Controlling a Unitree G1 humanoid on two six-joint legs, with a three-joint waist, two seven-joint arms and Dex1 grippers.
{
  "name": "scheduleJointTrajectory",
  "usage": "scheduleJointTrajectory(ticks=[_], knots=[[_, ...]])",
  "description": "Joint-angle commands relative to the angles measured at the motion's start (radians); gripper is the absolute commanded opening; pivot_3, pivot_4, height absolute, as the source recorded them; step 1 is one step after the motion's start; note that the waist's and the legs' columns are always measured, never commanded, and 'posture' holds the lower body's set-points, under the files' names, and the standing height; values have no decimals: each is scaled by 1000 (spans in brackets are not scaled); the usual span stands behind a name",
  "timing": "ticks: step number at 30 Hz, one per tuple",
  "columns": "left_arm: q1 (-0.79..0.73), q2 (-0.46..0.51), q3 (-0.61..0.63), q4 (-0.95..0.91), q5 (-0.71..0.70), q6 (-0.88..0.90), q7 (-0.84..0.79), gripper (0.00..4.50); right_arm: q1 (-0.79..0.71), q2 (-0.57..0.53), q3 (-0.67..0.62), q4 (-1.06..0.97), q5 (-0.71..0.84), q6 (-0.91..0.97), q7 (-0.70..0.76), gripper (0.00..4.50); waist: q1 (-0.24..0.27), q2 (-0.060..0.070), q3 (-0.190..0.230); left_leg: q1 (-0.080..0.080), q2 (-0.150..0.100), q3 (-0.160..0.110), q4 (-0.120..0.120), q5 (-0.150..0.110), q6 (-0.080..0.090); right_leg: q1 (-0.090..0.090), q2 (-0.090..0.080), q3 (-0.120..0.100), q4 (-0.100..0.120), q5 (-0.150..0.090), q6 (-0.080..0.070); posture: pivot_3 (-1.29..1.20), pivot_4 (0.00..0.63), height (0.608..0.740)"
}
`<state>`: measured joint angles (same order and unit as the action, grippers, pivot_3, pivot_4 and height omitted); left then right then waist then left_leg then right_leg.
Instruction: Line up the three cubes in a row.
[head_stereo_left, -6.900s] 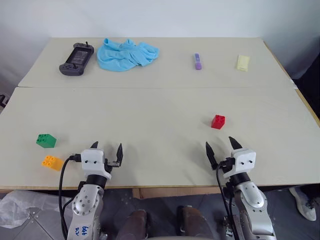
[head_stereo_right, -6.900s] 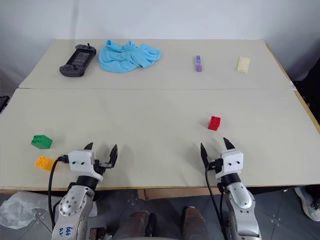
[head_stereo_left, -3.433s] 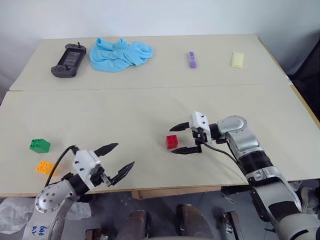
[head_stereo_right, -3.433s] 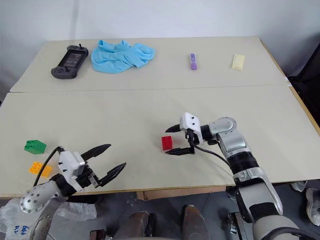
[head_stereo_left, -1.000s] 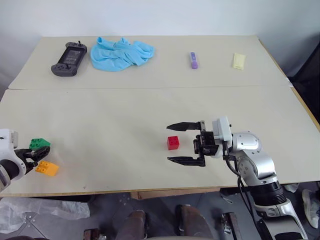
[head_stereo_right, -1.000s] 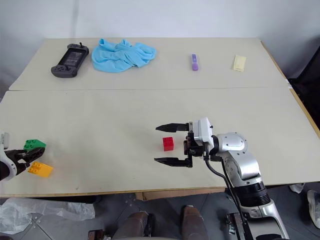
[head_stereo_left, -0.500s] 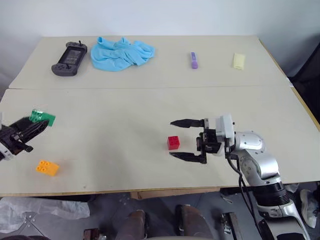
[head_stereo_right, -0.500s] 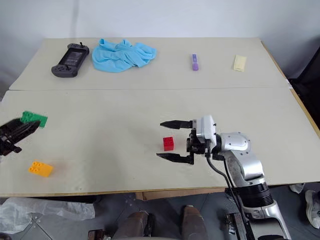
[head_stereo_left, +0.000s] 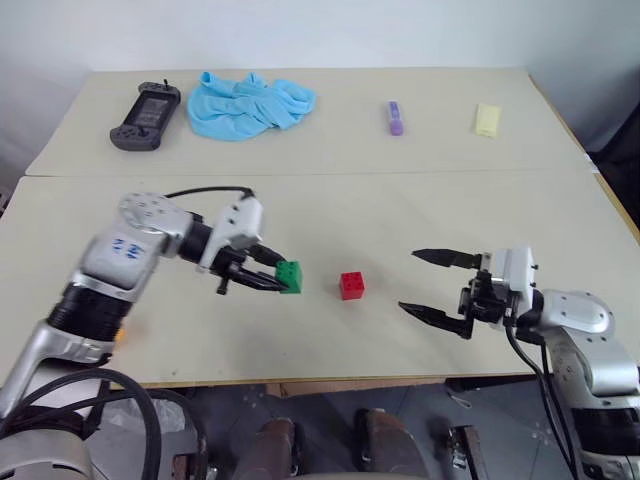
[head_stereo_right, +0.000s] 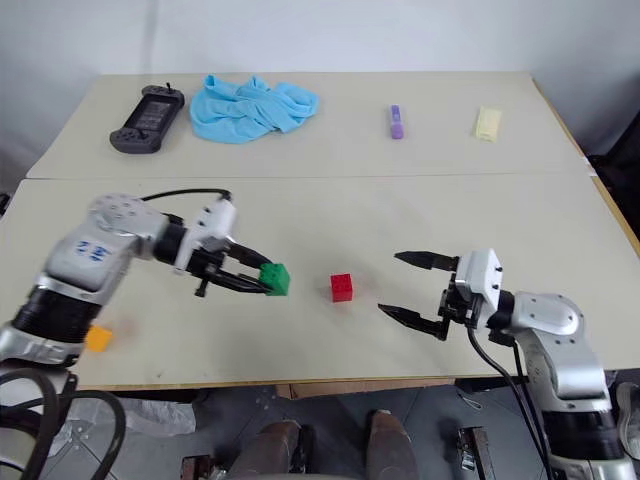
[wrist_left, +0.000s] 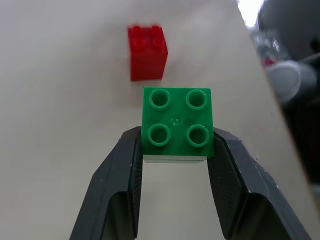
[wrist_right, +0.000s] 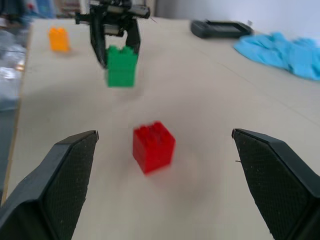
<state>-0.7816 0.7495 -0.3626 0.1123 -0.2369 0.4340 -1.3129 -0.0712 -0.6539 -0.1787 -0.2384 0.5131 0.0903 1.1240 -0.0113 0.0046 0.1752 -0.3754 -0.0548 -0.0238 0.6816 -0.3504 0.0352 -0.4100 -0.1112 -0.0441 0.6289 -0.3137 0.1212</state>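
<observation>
Swung in from the table's left edge, the left gripper (head_stereo_left: 278, 283) now clamps the green cube (head_stereo_left: 290, 277) just left of the red cube (head_stereo_left: 351, 285). Right gripper (head_stereo_left: 432, 285) gapes empty, farther right. Orange cube (head_stereo_right: 98, 338) sits far left.

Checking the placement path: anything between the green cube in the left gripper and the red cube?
Nothing. In the left wrist view, bare table separates the green cube, clamped in the left gripper, from the red cube. The head views agree.
</observation>
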Motion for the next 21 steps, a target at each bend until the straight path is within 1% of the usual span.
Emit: scheduleJointTrajectory(ticks=[1, 3, 5, 8, 14, 16, 17, 20, 21], knots=[[-10, -25, -14, 45, 78, -43, 44, 1479, 50, -11, -49, -91, 22, 8, -43, 4500, 4, -1, 1, 0, 1, 0, 1, 0, 0, 0, 0, 0, 0, 0, 0, 0, 150, 740], [-21, -62, -35, 78, 107, -52, 47, 1479, 110, -18, -63, -133, 22, 14, -53, 4500, 13, -1, 1, 0, 1, 0, 2, 1, -1, 1, 0, 0, 0, 0, 1, 0, 150, 740], [-29, -76, -43, 98, 133, -67, 43, 1479, 142, -24, -72, -158, 26, 19, -60, 4500, 20, -2, 1, 0, 1, 0, 3, 2, -1, 2, 0, 0, -1, 1, 2, 0, 150, 740], [-29, -80, -32, 106, 146, -63, 37, 1479, 151, -30, -79, -163, 29, 23, -68, 4500, 29, -2, 1, 0, 0, 0, 4, 3, 0, 3, -1, 1, -1, 3, 5, 0, 150, 740], [-13, -86, -25, 81, 161, -40, 57, 1479, 136, -24, -57, -150, 20, 14, -72, 4500, 35, -2, 1, 1, 0, 0, 4, 3, 0, 4, -2, 4, -1, 3, 5, 0, 150, 740], [-6, -78, -25, 67, 161, -37, 48, 2232, 122, -17, -45, -141, 15, 8, -73, 4500, 35, -2, 1, 1, 0, 0, 5, 3, 0, 4, -2, 4, -1, 3, 5, 0, 150, 740], [-4, -76, -24, 64, 162, -35, 47, 2468, 117, -14, -41, -137, 14, 5, -74, 4500, 34, -2, 1, 1, 0, 0, 5, 3, 0, 4, -2, 4, -1, 3, 5, 0, 150, 740], [-25, -84, 28, 61, 140, -6, 69, 3407, 96, -1, -17, -121, 13, -3, -71, 4500, 35, -2, 1, 1, 0, 0, 4, 3, 0, 4, -2, 4, -1, 3, 5, 0, 150, 740], [-31, -85, 40, 60, 133, 5, 71, 3781, 90, 1, -11, -117, 12, -5, -69, 4500, 35, -2, 1, 1, 0, 0, 5, 3, 0, 4, -2, 4, -1, 3, 5, 0, 150, 740]])
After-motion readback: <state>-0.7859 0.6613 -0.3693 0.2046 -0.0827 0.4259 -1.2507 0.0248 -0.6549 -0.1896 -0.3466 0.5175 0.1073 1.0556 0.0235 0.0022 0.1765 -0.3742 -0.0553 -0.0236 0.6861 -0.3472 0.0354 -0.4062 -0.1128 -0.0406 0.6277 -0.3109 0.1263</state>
